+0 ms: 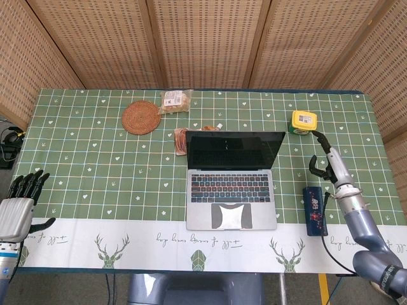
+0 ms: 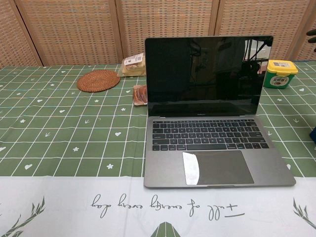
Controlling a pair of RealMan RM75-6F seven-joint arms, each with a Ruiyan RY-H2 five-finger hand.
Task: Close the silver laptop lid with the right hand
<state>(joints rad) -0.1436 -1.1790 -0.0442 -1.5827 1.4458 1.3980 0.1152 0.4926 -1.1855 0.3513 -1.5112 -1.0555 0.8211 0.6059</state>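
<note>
The silver laptop (image 1: 233, 181) (image 2: 207, 118) stands open in the middle of the table, its dark screen upright and facing the front edge. My right hand (image 1: 329, 162) hovers to the right of the screen, fingers apart and holding nothing; a fingertip (image 2: 311, 32) shows at the right edge of the chest view. My left hand (image 1: 18, 203) hovers by the table's front left corner, fingers apart and empty.
A blue box (image 1: 314, 210) lies right of the laptop, below my right hand. A yellow-lidded jar (image 1: 303, 121) (image 2: 280, 73) stands behind it. A woven coaster (image 1: 141, 117) (image 2: 98, 80) and snack packets (image 1: 175, 100) (image 1: 182, 140) lie behind the laptop on the left.
</note>
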